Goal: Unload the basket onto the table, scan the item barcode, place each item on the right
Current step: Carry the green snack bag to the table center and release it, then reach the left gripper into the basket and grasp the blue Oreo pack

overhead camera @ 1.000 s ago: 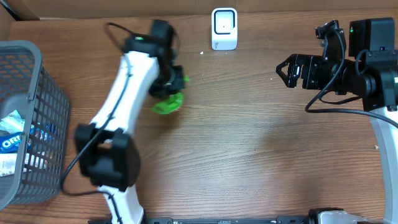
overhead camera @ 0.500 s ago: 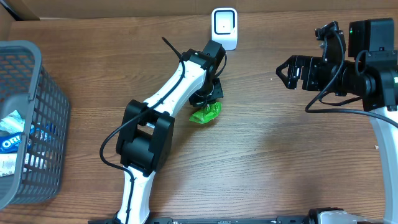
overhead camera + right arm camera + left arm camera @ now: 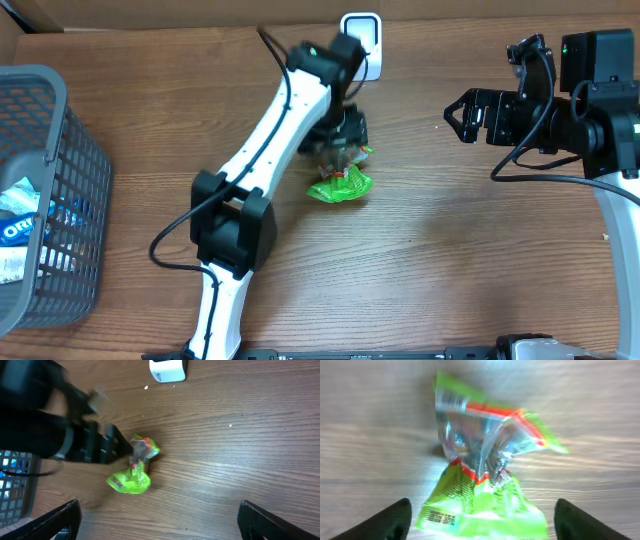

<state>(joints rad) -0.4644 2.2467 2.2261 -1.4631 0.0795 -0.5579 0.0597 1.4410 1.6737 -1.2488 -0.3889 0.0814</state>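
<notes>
Falling crumpled, green packet (image 3: 340, 186), long axis slanting toward the scanner (image 3: 364, 24)

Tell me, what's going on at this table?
The left arm's end effector hangs open over a crumpled green snack packet, which is dropping loose toward the table not far from a small white barcode scanner. Nothing is gripped. The right end effector sits off to the side, open and empty. A grey basket at the left edge holds other packets.
</notes>
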